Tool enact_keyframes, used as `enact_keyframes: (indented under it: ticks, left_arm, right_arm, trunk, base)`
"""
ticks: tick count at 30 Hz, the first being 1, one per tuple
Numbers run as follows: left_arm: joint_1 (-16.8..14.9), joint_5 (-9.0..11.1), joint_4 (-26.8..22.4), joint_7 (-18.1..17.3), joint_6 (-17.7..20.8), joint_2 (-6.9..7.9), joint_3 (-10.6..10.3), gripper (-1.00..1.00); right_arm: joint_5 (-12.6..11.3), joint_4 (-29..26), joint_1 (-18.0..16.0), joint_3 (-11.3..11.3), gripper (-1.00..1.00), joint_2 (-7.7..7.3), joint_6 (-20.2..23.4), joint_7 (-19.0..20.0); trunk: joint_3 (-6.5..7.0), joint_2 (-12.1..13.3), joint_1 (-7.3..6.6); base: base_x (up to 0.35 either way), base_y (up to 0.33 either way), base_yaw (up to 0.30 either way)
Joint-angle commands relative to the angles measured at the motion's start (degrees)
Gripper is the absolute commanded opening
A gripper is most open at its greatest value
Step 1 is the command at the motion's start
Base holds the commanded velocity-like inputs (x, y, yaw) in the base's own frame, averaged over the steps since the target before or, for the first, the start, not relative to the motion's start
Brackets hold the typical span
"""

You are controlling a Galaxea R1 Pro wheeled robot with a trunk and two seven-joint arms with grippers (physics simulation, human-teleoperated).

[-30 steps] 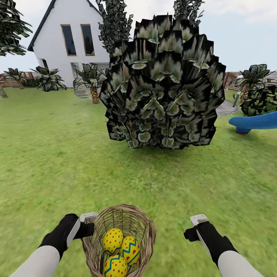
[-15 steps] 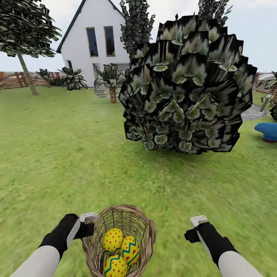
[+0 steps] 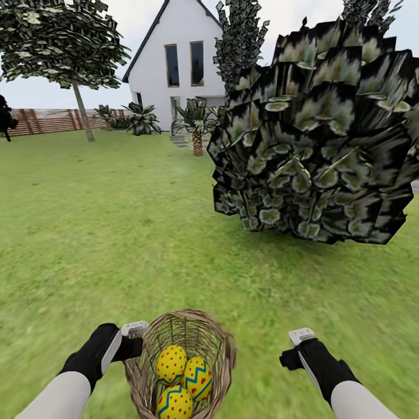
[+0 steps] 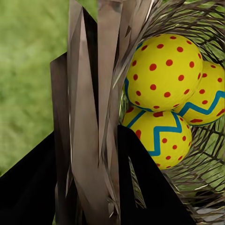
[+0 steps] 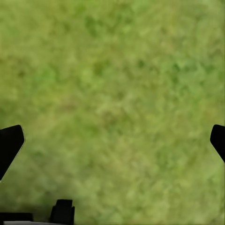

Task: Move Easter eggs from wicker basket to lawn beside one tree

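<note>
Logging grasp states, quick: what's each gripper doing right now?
Left gripper: closed on the basket rim, eggs inside.
Right gripper: open, holding nothing, over the grass.

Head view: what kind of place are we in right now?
Most likely a house's garden: a broad lawn, a white house behind it, a wooden fence, and a tree nearby.

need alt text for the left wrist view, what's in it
Three yellow Easter eggs with red dots and blue zigzag bands lie together inside a brown wicker basket, seen close up. The left hand is closed on the basket's woven rim, with blurred green lawn behind.
</note>
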Motion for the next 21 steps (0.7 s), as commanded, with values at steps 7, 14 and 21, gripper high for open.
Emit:
enact_keyframes:
  ticks: [7,14,21]
  left_arm:
    - [-0.05,0.73,0.02,-0.12,0.30,-0.03,0.19,-1.00]
    - [-0.07,0.73,0.00,-0.12,0.30,-0.03,0.18,-1.00]
    - [-0.04,0.73,-0.01,-0.12,0.30,-0.11,0.15,-1.00]
  right_arm:
    - [0.52,-0.08,0.00,-0.35,1.00,0.03,0.12,0.51]
    - [0.51,-0.08,0.00,-0.35,1.00,0.10,0.12,0.51]
    - [0.51,-0.08,0.00,-0.35,1.00,0.12,0.12,0.51]
  trunk:
    - [1.20,2.78,-1.54]
    - [2.46,5.59,-3.08]
    - [3.72,8.40,-4.62]
  base:
    - [0.000,0.000,0.294]
    - [0.000,0.000,0.294]
    - [0.000,0.000,0.294]
